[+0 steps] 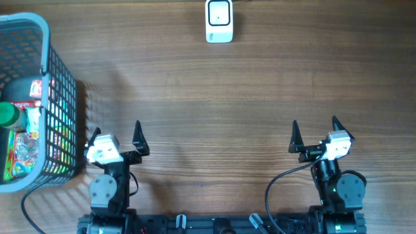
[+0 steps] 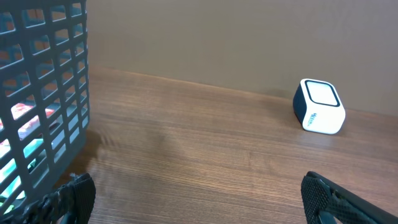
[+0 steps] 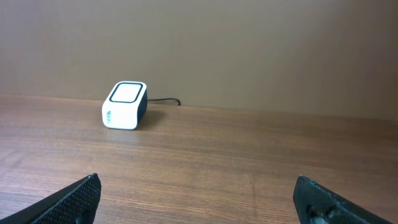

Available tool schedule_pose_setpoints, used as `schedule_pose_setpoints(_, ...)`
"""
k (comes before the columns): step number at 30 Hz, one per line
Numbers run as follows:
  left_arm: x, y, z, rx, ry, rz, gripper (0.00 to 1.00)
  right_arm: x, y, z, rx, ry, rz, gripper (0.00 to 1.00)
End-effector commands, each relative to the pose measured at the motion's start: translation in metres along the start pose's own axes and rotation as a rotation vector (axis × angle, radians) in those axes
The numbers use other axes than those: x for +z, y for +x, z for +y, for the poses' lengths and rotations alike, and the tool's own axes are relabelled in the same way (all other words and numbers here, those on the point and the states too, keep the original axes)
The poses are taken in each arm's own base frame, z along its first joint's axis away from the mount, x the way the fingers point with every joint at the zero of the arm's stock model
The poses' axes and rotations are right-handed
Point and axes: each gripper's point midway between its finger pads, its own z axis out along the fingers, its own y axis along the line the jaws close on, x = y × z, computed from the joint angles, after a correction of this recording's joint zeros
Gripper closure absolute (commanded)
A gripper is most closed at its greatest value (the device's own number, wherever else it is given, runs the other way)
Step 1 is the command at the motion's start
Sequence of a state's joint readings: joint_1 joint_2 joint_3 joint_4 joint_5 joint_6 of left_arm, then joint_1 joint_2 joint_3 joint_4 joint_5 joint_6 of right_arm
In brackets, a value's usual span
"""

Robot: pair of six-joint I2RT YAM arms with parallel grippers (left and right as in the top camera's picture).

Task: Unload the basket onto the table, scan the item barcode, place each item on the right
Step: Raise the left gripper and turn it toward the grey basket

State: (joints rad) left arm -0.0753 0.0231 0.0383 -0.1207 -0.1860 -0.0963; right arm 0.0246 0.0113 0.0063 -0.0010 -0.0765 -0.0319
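Two wide-spread tools, left tool point(image 1: 116, 130) beside basket point(image 1: 63, 110), right tool point(image 1: 314, 123), scanner point(image 1: 219, 21) far edge.

The bench point(image 1: 208, 91) is smooth, matt brown wood grain. The basket point(image 1: 65, 104) is grey plastic lattice. The scanner point(image 1: 219, 21) has a smooth, slightly glossy white plastic shell.

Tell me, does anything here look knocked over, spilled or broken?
Nothing stands out. The scanner sits upright at the far edge, the basket on the left holds its items inside, and the left gripper and right gripper are open and empty.
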Motion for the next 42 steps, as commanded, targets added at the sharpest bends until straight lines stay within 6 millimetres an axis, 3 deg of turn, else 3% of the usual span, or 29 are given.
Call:
schedule_pose_setpoints(1,0.000,0.000,0.003,-0.014,-0.015,-0.002,0.00,0.000,-0.001,-0.001,-0.019,0.009,-0.004,0.00)
schedule_pose_setpoints(34,0.000,0.000,0.006,-0.016,-0.034,-0.006,0.00,0.000,-0.001,-0.001,-0.018,0.009,-0.004,0.00)
schedule_pose_setpoints(38,0.000,-0.003,0.000,-0.101,0.005,-0.015,0.00,0.000,-0.001,-0.001,-0.018,0.009,-0.004,0.00)
schedule_pose_setpoints(42,-0.002,-0.004,-0.023,-0.158,0.136,0.007,0.00,0.000,-0.001,-0.001,-0.019,0.009,-0.004,0.00)
